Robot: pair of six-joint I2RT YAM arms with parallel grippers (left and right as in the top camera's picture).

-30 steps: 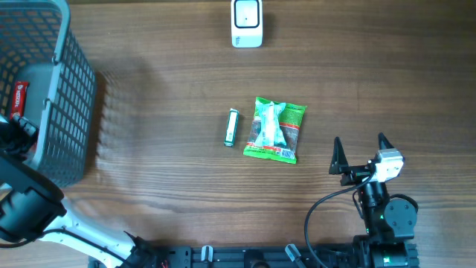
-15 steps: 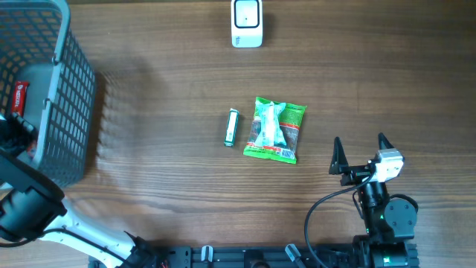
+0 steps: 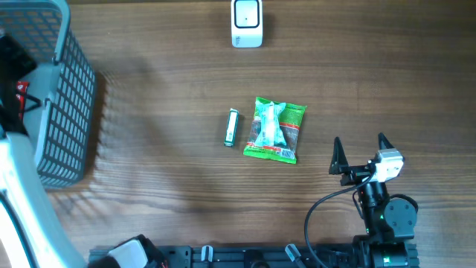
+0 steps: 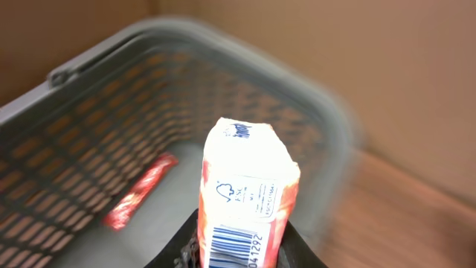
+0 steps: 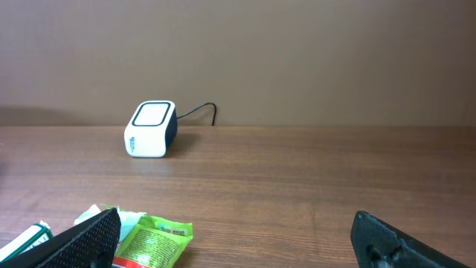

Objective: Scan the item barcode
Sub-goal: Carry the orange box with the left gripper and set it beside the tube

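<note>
In the left wrist view, my left gripper (image 4: 245,249) is shut on an orange and white packet (image 4: 249,175). The packet stands upright between the jaws with its barcode (image 4: 232,247) facing the camera, held above the grey basket (image 4: 89,71). The white scanner (image 3: 246,22) stands at the far edge of the table, and it also shows in the right wrist view as the scanner (image 5: 151,129). My right gripper (image 3: 361,155) rests open near the front right with nothing between its fingers.
The basket (image 3: 71,89) fills the far left corner, and a red packet (image 4: 141,190) lies inside it. A green snack bag (image 3: 275,130) and a small green and white stick (image 3: 232,127) lie mid-table. My left arm (image 3: 15,186) covers the left edge.
My left arm has lifted toward the overhead camera above the basket, and its jaws have closed on the orange and white packet. The right arm has not moved.
</note>
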